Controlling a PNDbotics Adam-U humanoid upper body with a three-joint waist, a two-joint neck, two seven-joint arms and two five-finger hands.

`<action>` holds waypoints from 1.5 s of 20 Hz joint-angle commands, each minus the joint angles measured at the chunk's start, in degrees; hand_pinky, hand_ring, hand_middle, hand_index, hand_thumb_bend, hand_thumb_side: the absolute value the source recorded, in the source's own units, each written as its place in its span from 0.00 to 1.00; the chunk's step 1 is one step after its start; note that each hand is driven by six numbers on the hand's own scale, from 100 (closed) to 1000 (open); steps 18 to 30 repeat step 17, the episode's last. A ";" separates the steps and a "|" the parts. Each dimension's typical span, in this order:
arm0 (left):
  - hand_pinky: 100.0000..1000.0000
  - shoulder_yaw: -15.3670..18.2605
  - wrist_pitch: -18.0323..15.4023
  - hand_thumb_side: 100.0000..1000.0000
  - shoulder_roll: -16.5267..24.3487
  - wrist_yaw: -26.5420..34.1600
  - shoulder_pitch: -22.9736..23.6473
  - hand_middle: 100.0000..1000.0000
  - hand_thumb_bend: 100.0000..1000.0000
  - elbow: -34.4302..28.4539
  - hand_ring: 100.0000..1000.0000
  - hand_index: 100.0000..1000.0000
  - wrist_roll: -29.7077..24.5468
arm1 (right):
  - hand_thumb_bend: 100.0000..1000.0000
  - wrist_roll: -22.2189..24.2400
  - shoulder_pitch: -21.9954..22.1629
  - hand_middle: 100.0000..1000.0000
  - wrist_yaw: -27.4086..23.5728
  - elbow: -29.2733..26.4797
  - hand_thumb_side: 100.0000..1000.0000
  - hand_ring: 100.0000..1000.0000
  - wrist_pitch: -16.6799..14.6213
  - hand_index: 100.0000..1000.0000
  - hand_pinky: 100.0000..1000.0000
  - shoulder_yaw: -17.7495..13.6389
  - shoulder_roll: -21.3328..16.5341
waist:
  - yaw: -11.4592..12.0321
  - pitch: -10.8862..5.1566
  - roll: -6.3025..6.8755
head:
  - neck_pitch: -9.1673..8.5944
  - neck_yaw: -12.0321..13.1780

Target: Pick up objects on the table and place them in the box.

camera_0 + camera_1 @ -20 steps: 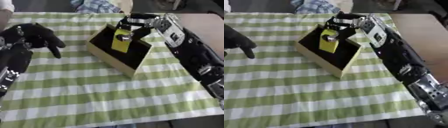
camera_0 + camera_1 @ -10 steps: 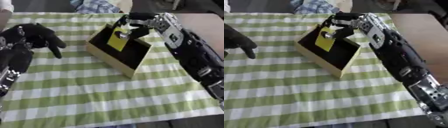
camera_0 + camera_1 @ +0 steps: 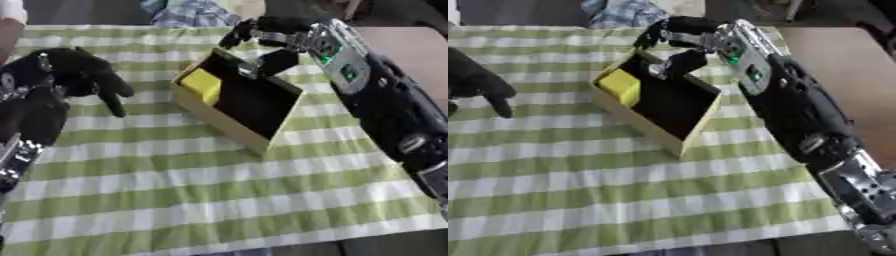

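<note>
A tan cardboard box [image 3: 219, 120] with a dark inside stands tilted on the green-and-white striped cloth. A yellow block [image 3: 201, 85] lies inside it against the left wall. My right hand [image 3: 267, 37] hovers over the box's far corner, fingers relaxed and spread, holding nothing. My left hand [image 3: 74, 72] hovers above the cloth left of the box, fingers loosely curled downward and empty.
The striped cloth [image 3: 201, 200] covers the table. A brown tabletop [image 3: 842, 60] shows to the right of the cloth. Blue-and-white fabric [image 3: 188, 12] lies at the far edge behind the box.
My right hand has let go of the yellow block, which dropped into the box against its left wall. The hand has risen and opened. The left hand stays put.
</note>
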 commanded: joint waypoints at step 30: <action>0.49 1.10 -0.85 0.61 0.78 -0.39 -0.84 0.59 0.00 -0.81 0.65 0.79 0.82 | 0.00 -19.06 8.70 0.67 -16.75 -27.77 0.61 0.68 11.30 0.84 0.65 -14.84 -14.46 | -1.87 -1.06 1.01 | -0.70 3.33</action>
